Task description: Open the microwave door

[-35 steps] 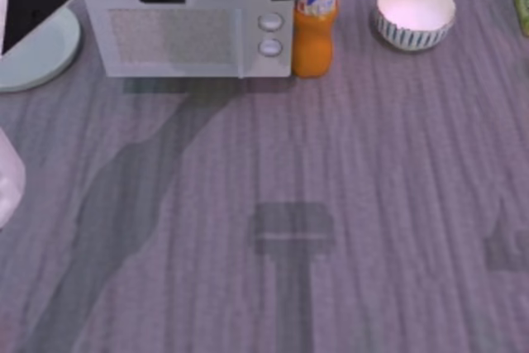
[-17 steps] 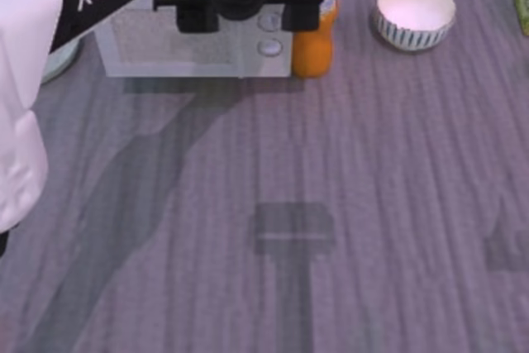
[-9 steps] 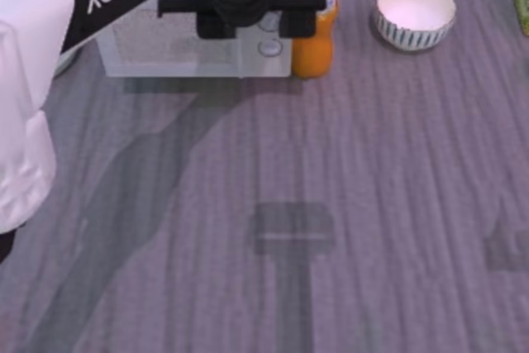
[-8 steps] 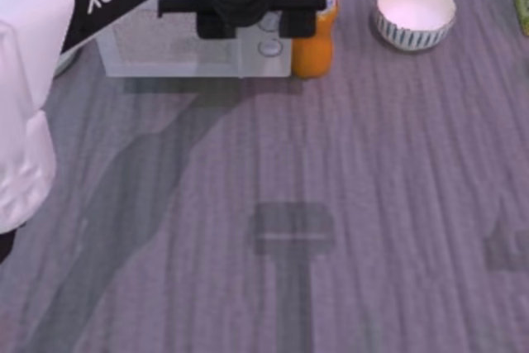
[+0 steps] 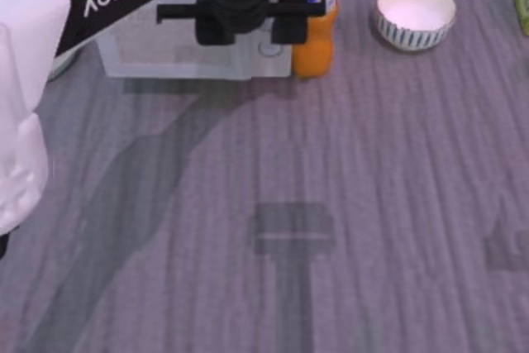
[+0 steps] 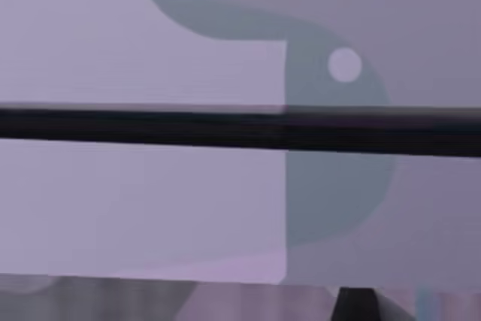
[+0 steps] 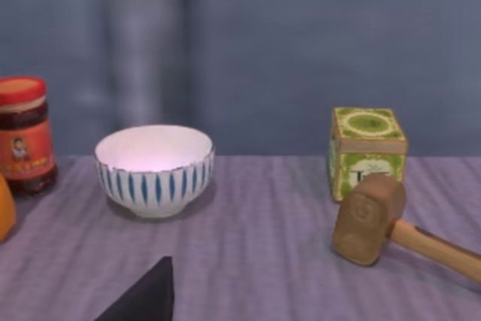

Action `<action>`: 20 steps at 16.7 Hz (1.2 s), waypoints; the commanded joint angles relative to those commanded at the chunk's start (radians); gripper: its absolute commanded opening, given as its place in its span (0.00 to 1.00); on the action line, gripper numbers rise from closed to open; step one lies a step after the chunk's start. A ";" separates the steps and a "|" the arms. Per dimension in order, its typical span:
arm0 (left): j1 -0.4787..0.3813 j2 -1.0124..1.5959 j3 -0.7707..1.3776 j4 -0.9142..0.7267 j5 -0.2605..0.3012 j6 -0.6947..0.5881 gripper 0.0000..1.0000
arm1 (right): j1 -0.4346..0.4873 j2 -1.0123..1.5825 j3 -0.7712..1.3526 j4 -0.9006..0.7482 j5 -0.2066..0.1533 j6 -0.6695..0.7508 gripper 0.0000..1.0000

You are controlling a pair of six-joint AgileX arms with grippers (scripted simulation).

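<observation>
Left gripper at the microwave door, table's eleven o'clock

Your left gripper point(image 5: 241, 12) hangs over the front of the microwave point(image 5: 124, 47), right where the microwave door point(image 5: 165, 55) meets the knob panel; whether it's clenched or released, you cannot tell. Miss the handle and a pull drags the whole oven, knocking the orange bottle point(image 5: 312, 35) touching its three o'clock side

Our left arm point(image 5: 50, 47) reaches from the table's nine o'clock edge toward twelve o'clock, its white links angled across the far-left corner. Our left gripper point(image 5: 240, 12) hangs there, wrist turned so the black crossbar lies level. Our right arm is out of view.
</observation>
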 joint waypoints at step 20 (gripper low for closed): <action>0.001 -0.080 -0.115 0.042 -0.023 -0.016 0.00 | 0.000 0.000 0.000 0.000 0.000 0.000 1.00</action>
